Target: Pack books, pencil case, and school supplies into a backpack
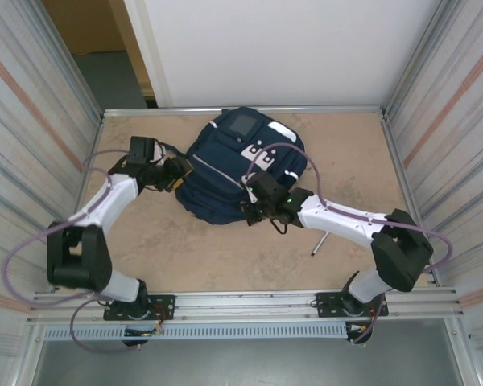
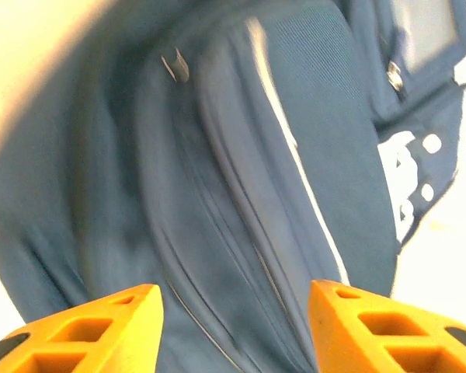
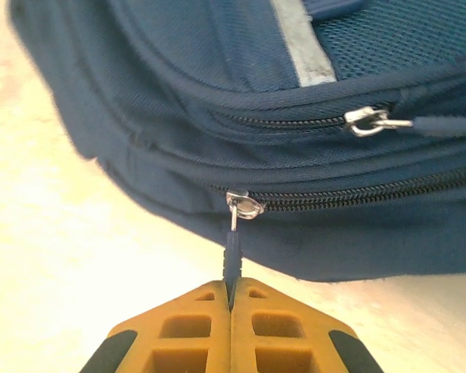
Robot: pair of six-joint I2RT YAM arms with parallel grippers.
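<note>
The navy-blue backpack (image 1: 225,173) lies flat in the middle of the table, its zips closed. My left gripper (image 1: 177,173) is at its left side, open, with its orange fingers (image 2: 101,326) apart over the fabric (image 2: 241,155) and nothing between them. At the backpack's near edge my right gripper (image 1: 249,211) is shut on the dark zip pull (image 3: 232,252), which hangs from a silver slider (image 3: 245,205) on the lower zip of the backpack (image 3: 217,70). A thin pen-like item (image 1: 320,242) lies on the table to the right. The books and pencil case are out of view.
Corrugated metal walls stand close on the left (image 1: 32,121) and right (image 1: 459,121). A white panel (image 1: 282,48) closes the back. A metal rail (image 1: 241,301) runs along the near edge by the arm bases. A second zip slider (image 3: 365,120) sits on the upper zip.
</note>
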